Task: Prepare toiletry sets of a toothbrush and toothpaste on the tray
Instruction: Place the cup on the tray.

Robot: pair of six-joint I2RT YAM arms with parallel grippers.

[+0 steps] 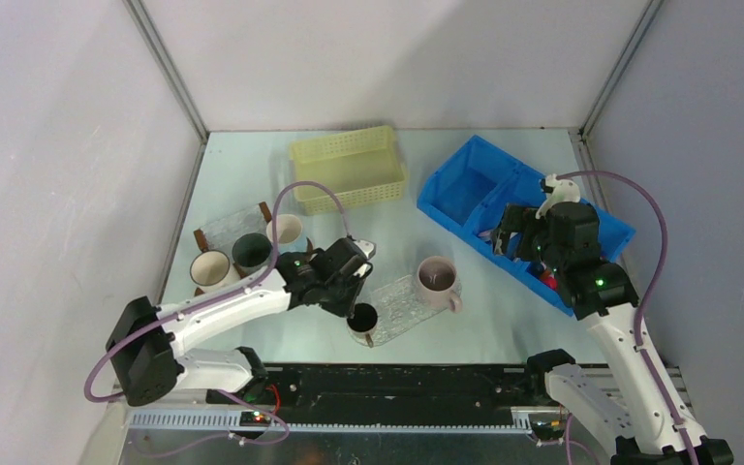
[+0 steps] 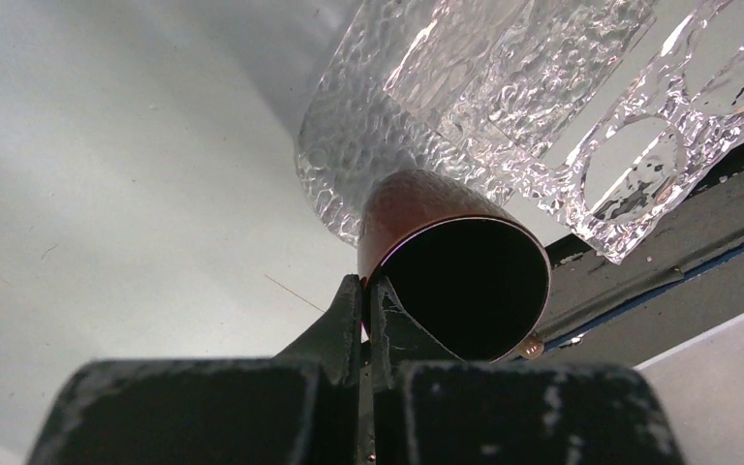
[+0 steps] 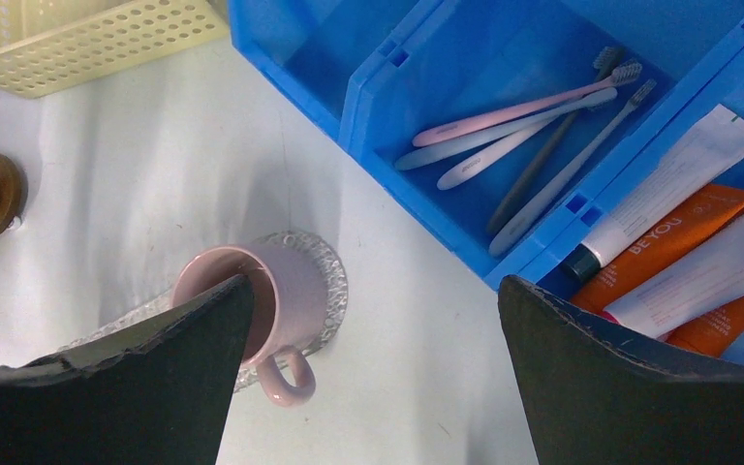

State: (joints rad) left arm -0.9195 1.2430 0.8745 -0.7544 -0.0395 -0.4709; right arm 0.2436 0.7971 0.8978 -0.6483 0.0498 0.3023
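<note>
Several slim toothbrushes (image 3: 518, 121), pink, white and grey, lie in one compartment of the blue bin (image 3: 368, 87). Orange (image 3: 668, 237) and white (image 3: 678, 174) toothpaste tubes lie in the compartment beside it. My right gripper (image 3: 376, 281) hangs open over the bin's near edge (image 1: 513, 237), holding nothing. The clear textured tray (image 1: 397, 305) carries a pink mug (image 1: 436, 278) at its far end. My left gripper (image 2: 366, 291) is shut on the rim of a brown mug (image 2: 465, 281), one finger inside and one outside, at the tray's near left end (image 1: 362, 320).
A yellow perforated basket (image 1: 349, 170) stands at the back centre. Three more mugs (image 1: 250, 250) sit by a second clear tray (image 1: 232, 228) at the left. The blue bin (image 1: 475, 189) fills the back right. The table's near edge is a black rail.
</note>
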